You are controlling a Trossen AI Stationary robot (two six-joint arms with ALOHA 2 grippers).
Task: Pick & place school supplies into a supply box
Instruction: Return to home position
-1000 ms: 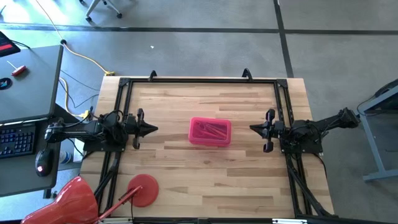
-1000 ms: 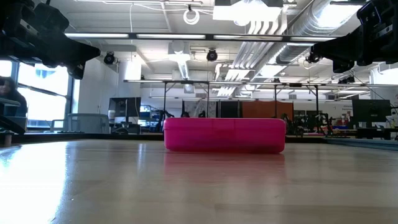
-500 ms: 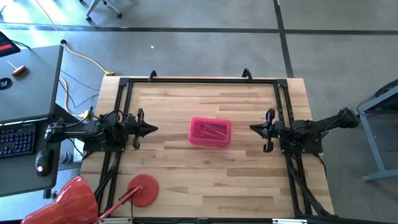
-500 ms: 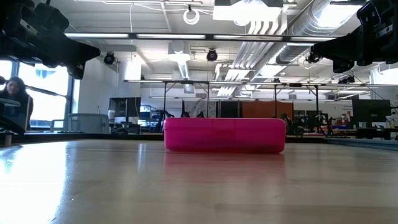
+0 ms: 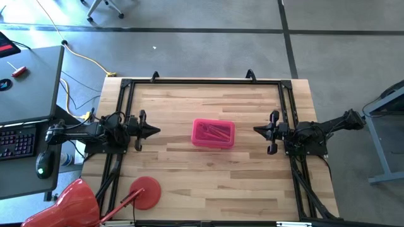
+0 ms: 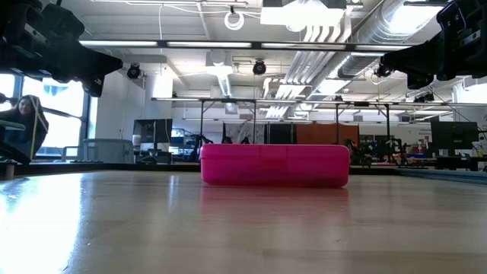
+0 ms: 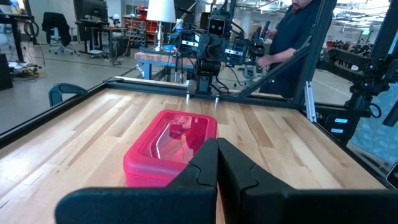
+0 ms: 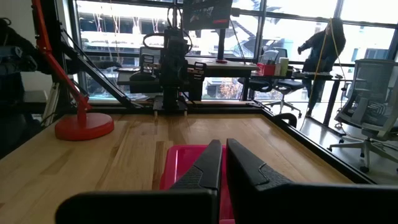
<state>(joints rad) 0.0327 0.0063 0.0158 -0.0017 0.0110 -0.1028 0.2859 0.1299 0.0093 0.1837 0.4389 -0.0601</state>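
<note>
1. The left gripper [image 5: 155,131] is seen with its two fingers [image 7: 202,168] pressed together and nothing held between them. It is held above the left side of the table [image 5: 189,101] and is pointed toward the middle.
2. The right gripper [image 5: 257,130] is likewise drawn narrow, its fingers [image 8: 208,165] set side by side with only a slit between them, and it is empty. It is held above the right side of the table, facing the left gripper.
3. The supply box [image 5: 213,133] is found at the centre of the table, between the two grippers and well apart from both. Its lid is laid down flat.
4. Thin school supplies [image 5: 216,130] are made out through the clear lid, though their kinds cannot be told apart.
5. A red desk lamp with a round base is set near the table's edge on the left arm's side, well apart from the box.
6. A person [image 7: 298,31] is seen standing beyond the table.
</note>
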